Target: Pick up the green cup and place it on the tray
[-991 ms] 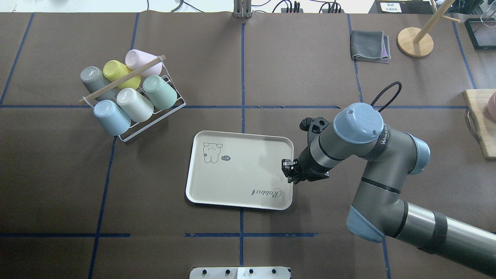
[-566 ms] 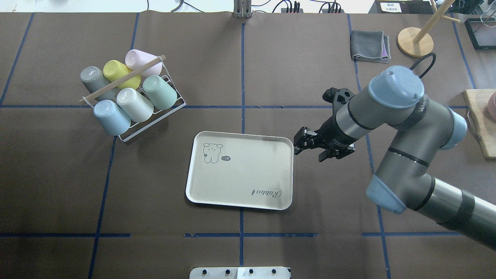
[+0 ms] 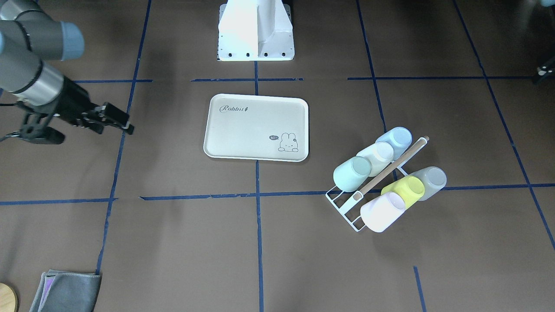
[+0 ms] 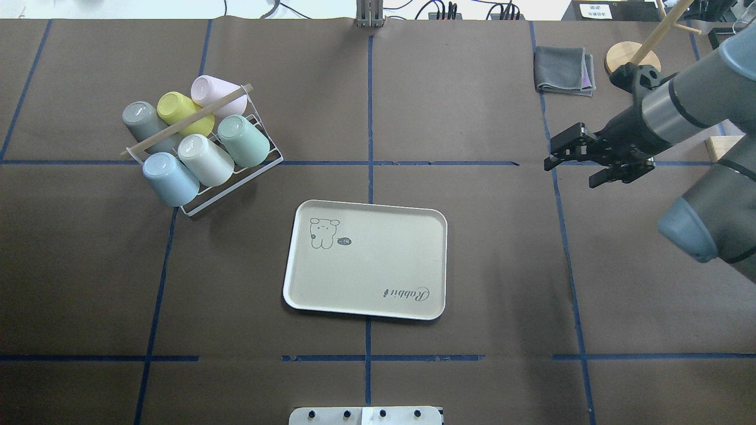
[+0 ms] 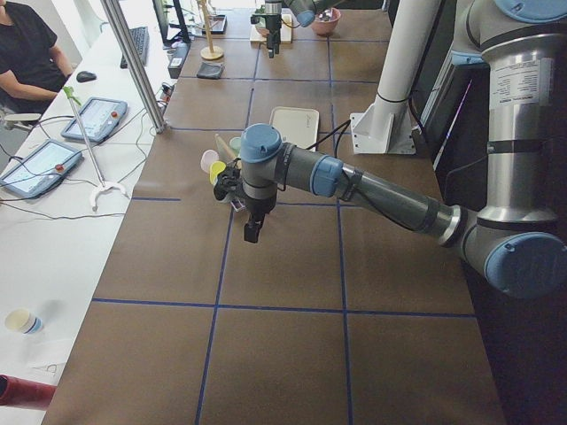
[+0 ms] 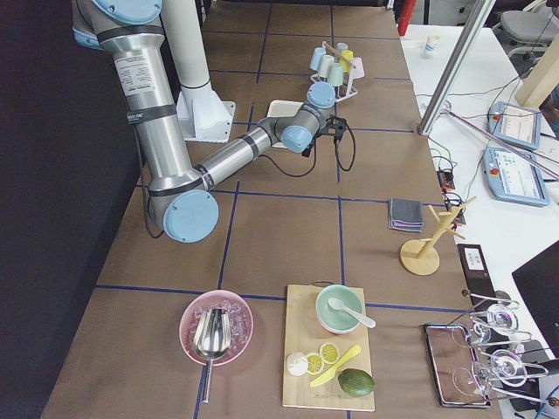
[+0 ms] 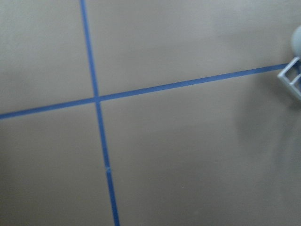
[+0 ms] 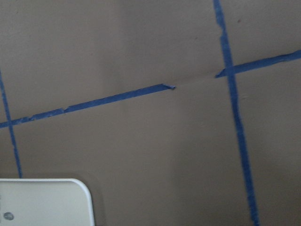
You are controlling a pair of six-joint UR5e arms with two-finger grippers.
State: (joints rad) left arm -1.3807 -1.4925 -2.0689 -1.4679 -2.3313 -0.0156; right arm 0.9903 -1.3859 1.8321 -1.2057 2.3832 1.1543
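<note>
right tool (image 4: 568, 170): upper right of the overhead view, pointing toward frame left, above the counter (image 4: 472, 88) over a blue tape line. jaws parted, nothing between them. its wrist view shows bare counter, crossed tape lines, and one rounded tray corner at lower left.

left tool (image 5: 252, 232): seen clearly only in the exterior left view, hanging down from the near arm above the counter, well away from the cups. cannot tell whether its jaws are parted. its wrist view shows tape lines and a bit of white wire at the right edge.

tray (image 4: 366, 295): flat on the counter, centre of the overhead view, well apart from the right tool.

green cup (image 4: 243, 140): upper left of the overhead view, tilted bottom-up on the white wire rack (image 4: 260, 171), at the right end of the nearer row, touching the cream cup (image 4: 205, 159); pale blue cup (image 4: 170, 178) beyond that. back row: grey cup (image 4: 142, 121), yellow-green cup (image 4: 183, 112), pink cup (image 4: 215, 95). a wooden bar (image 4: 186, 120) runs between the rows.

grey cloth (image 4: 564, 69): folded, top right.
</note>
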